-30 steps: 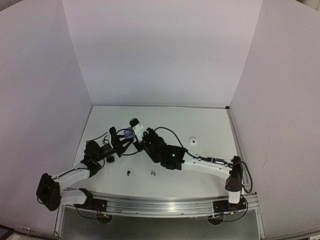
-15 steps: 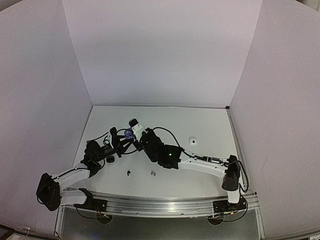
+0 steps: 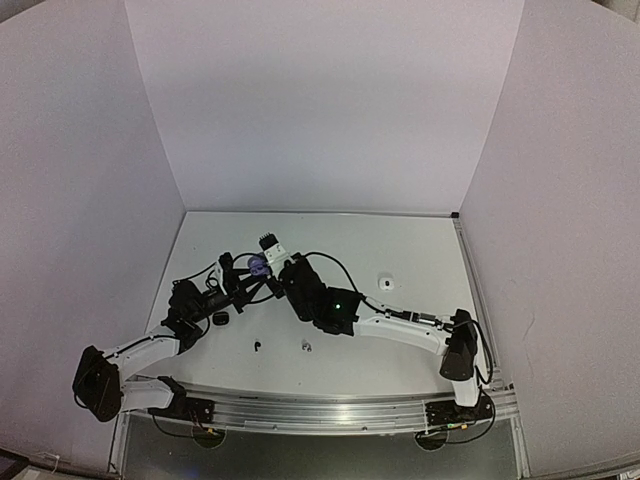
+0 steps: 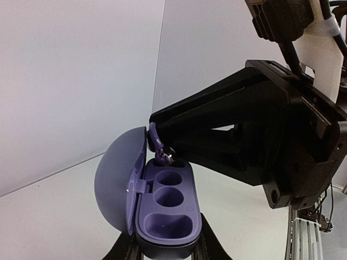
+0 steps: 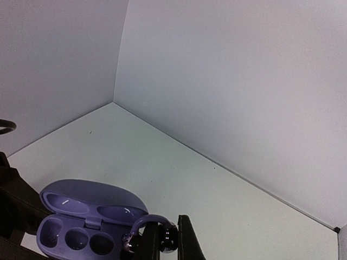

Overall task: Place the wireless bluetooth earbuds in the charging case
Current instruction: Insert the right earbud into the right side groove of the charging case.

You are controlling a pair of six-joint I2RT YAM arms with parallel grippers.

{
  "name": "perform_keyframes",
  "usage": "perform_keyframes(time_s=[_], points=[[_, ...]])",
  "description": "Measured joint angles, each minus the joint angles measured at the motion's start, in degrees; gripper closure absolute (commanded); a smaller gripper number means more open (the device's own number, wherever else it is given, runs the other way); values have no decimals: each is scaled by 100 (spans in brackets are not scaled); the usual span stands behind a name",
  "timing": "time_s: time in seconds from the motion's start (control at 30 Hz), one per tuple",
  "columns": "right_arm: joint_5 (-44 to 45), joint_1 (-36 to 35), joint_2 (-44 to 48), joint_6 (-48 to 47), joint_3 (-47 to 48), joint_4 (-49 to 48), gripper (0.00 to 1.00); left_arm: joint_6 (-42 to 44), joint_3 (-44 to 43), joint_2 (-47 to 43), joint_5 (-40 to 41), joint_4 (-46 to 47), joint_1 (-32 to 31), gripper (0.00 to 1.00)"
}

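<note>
With the left fingers (image 4: 209,250) clamping the open purple charging case (image 4: 165,214) above the bench's (image 3: 420,250) left half, I have the right fingers (image 5: 187,241) pinching the hooked earbud (image 5: 157,232) at the case's end pocket; it is likely light and slippery, best gripped by its body.

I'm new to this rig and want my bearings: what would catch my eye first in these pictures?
An open purple pebble-shaped charging case is gripped by the left arm's fingers, left of centre over the white table. At its far end the right arm's fingers hold a purple hooked earbud by the last well. Nearer the arm bases, tiny loose buds lie on the table.
</note>
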State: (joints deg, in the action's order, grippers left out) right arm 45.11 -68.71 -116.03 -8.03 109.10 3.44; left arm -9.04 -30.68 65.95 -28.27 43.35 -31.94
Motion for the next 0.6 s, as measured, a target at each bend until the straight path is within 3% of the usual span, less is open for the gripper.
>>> perform_keyframes(time_s=[0.6], points=[[-184, -2, 0, 279, 157, -9, 100, -46, -124, 13, 11, -290, 0, 100]])
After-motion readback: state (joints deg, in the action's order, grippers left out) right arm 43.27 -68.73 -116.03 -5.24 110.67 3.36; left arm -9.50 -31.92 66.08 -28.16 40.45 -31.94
